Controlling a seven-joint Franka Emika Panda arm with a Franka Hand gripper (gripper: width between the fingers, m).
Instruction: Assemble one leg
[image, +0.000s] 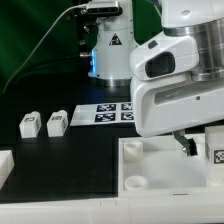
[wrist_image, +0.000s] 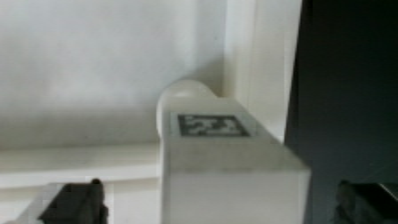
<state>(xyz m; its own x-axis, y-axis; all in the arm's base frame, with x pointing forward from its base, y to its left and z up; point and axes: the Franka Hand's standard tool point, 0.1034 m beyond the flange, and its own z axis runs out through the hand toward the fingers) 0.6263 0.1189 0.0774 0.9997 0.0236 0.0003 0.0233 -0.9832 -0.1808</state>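
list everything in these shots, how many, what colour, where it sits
legs: three, white with black-and-white tags; two side by side on the exterior view's left, one at its right edge
panel: one, white, round sockets, front of the table
marker board: one, white with tags, behind the panel
white piece: one, cut off at the exterior view's left edge
table: one, black
arm: one, white and grey, exterior view's right
fingers: two, dark, apart on either side of a leg

Leg (wrist_image: 217, 165): white block, rounded end, black-and-white square tag (wrist_image: 214, 125) on visible face; over white panel (wrist_image: 71, 90), near its edge (contact unclear). Second leg (image: 28, 123), third leg (image: 56, 122): side by side, apart, toward table (image: 60, 165) edge at exterior view's left.
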